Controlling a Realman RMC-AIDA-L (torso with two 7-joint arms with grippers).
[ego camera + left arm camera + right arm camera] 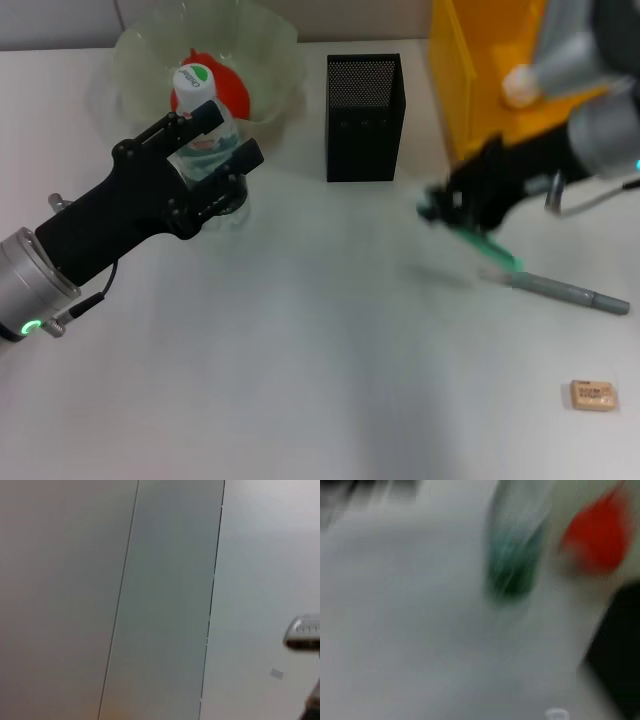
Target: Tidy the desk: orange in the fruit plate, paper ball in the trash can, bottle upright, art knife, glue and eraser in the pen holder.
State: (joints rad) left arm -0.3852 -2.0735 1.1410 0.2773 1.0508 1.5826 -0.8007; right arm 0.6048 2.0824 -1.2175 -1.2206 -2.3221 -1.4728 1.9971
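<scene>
my left gripper [222, 135], jaws spread, is in front of the upright clear plastic bottle [205, 140] by the glass fruit plate [262, 48]. right gripper [452, 205] clenched on green art knife [490, 246]; open white desk [300, 360] below, w/ tan eraser [593, 394] near its edge.

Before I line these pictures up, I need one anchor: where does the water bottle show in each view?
Head view: bottle upright, upper left, behind the left gripper fingers, before the fruit plate.
Left wrist view: not in it.
Right wrist view: blurred greenish upright shape, top centre.
Shared landmark: red-orange fruit beside the bottle.
</scene>
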